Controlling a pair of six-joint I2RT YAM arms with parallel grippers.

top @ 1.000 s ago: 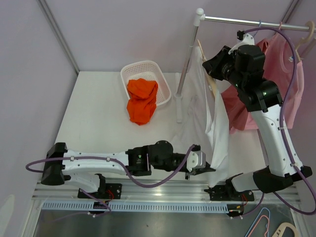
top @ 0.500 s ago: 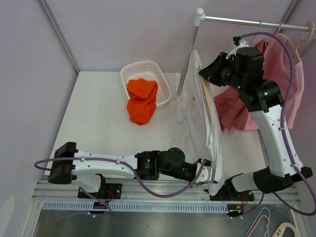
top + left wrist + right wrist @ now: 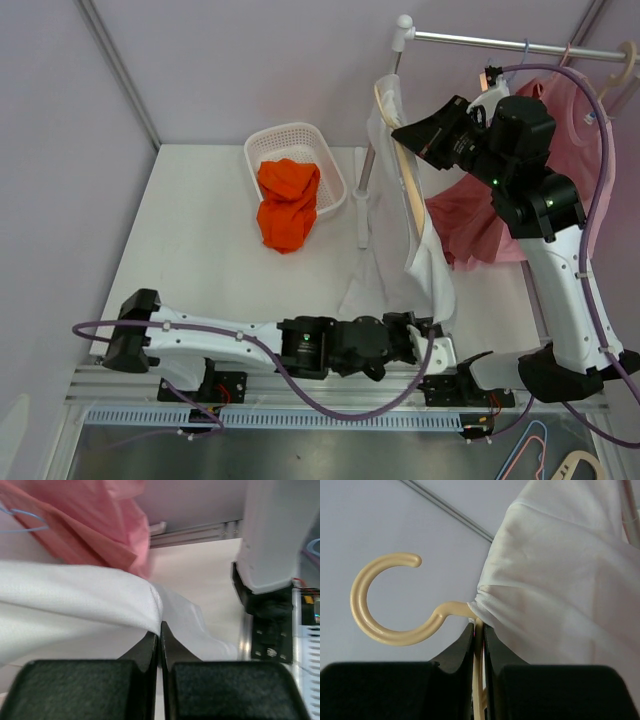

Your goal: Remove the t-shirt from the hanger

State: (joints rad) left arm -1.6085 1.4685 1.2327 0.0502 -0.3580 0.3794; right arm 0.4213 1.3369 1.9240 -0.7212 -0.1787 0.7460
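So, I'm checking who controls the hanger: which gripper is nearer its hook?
Right. The right gripper is shut on the hanger just below its hook. The left gripper is low by the table's near edge, pinching the hem of the white t-shirt, well away from the hook.

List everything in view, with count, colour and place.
white t-shirt: one, white, draped on the hanger
hanger: one, cream, inside the white t-shirt, hook free of the rail
pink t-shirt: one, pink, hanging from the rail, far right
rail: one, metal, top right
basket: one, white, far middle
orange cloth: one, orange, spilling over the basket's rim
table: one, white
left end effector: one, black, shut on the white t-shirt's hem
right end effector: one, black, shut on the hanger's neck
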